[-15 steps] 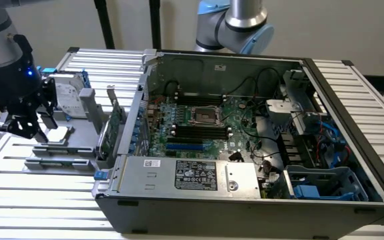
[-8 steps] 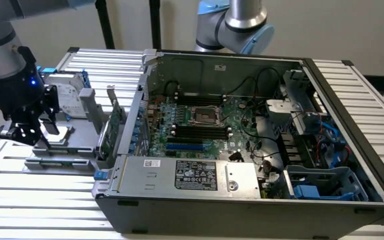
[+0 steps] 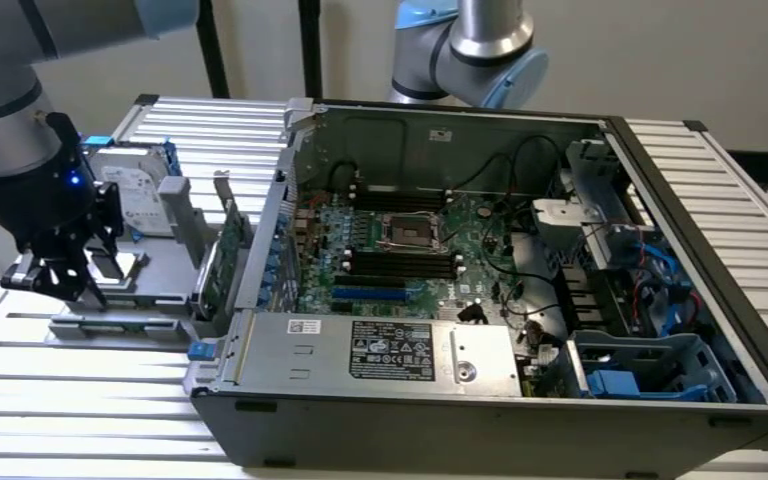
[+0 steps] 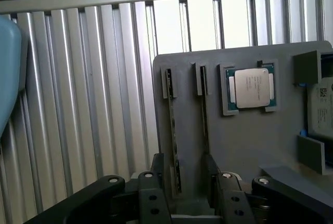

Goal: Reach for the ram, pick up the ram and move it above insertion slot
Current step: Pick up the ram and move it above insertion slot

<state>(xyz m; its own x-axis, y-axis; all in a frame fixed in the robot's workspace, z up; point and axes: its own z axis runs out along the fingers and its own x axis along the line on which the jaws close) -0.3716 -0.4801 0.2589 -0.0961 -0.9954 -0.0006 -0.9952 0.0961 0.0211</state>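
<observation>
two ram sticks in the holder, gripper spread around one

two thin green sticks stand on edge in the grey holder (image 4: 250,146) in the wrist view. they sit side by side, each in its own narrow groove, and a processor chip (image 4: 252,88) sits in a square pocket just beside them. the ram (image 4: 174,130) in question is the stick farther from the chip — its near end runs into the gap between the two black fingers (image 4: 156,193). the second stick (image 4: 204,114) lines up with the other finger, which hides its near end. the gripper (image 4: 183,182) is spread, fingers apart with the ram between them. whether either finger touches the ram cannot be told. the ram sits in its groove in the holder.

in the exterior view the gripper (image 3: 57,278) hangs low over the holder (image 3: 157,280) at the exterior view's left, on the ribbed metal table (image 3: 91,400). a silver hard drive (image 3: 137,195) stands upright at the holder's far side. a wider green card (image 3: 231,250) stands on edge between the holder and the computer case (image 3: 491,400). the case lies on the table with its side off — on the board inside, the black insertion slots (image 3: 398,262) are well apart from the gripper. part of a second arm (image 3: 478,40) shows behind the case.
</observation>
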